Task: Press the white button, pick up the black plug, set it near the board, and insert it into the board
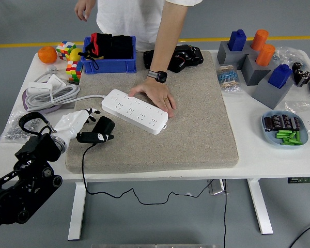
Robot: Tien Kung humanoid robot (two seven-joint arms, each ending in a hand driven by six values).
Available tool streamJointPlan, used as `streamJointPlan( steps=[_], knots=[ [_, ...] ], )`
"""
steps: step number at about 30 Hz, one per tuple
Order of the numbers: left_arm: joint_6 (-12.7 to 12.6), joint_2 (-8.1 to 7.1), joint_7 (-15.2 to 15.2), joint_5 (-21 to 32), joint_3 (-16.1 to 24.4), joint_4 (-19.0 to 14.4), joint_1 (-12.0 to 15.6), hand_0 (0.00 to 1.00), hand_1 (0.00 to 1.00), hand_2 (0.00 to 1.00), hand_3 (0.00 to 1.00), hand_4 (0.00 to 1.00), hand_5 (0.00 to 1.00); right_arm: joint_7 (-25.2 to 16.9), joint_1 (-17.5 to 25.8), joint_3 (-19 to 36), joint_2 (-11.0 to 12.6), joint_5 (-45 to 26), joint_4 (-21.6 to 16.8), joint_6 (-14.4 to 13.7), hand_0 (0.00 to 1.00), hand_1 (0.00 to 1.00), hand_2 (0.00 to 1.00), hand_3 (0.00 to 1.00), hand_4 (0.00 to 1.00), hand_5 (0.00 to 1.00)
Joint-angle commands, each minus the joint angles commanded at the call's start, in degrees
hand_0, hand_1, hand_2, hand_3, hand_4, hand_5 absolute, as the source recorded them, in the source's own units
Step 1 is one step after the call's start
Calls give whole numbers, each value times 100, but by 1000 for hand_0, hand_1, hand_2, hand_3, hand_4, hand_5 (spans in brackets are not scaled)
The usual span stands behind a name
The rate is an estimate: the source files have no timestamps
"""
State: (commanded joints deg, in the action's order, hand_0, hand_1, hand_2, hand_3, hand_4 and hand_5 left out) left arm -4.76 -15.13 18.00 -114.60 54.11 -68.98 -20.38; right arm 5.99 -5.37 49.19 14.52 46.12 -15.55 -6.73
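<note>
The white power strip (136, 110) lies at an angle on the grey felt mat (186, 129). A person's hand (157, 95), with a watch on the wrist, rests on the strip's far right end. The black plug (103, 127) is at the mat's left edge, just in front of the strip's left end. Its black cord (84, 170) hangs over the table's front edge. My left hand (91, 129) comes in from the lower left and is partly open around the plug, thumb below and fingers above. My right hand is out of view.
Behind the mat stand a blue bin (109, 64) of dark items and a black device (182, 57). At the left are puzzle cubes (72, 70), an orange (47, 54) and a coiled grey cable (46, 95). Grey blocks with coloured pegs (258, 67) and a blue dish (284, 129) stand on the right.
</note>
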Motion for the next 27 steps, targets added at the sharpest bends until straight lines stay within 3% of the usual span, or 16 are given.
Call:
streamJointPlan(
  steps=[6,10,11,16,17,22,23,27],
  knots=[
    [-212,39,-73,20,-53,35,-73,495,619,635,815,995,513,1,-9,-1,10,1,-1,0,822,656,655,639,756,497],
    [-211,64,-26,87,-107,151,-130,495,619,635,815,995,513,2,-16,18,8,8,0,2,822,656,655,639,756,497],
    [-207,72,-15,87,-115,184,-141,348,499,540,718,866,360,1,-17,40,6,15,-1,3,823,656,655,639,757,498],
    [-187,82,21,34,-166,288,-207,348,499,540,718,866,360,-3,-20,66,11,26,4,-1,823,656,655,639,757,498],
    [-189,82,16,40,-175,306,-221,281,422,450,625,813,221,-3,-21,63,12,23,3,-1,823,655,655,639,756,496],
    [-288,89,-51,17,-177,317,-244,281,422,450,625,813,221,-8,-15,38,8,14,3,-3,823,655,655,639,756,496],
    [-326,94,-67,35,-192,338,-251,253,354,412,594,751,102,-7,-14,30,7,10,4,-2,823,656,655,638,757,496],
    [-398,104,-97,62,-210,371,-252,253,354,412,594,751,102,-8,-13,13,3,7,1,-2,823,656,655,638,757,496]
  ],
)
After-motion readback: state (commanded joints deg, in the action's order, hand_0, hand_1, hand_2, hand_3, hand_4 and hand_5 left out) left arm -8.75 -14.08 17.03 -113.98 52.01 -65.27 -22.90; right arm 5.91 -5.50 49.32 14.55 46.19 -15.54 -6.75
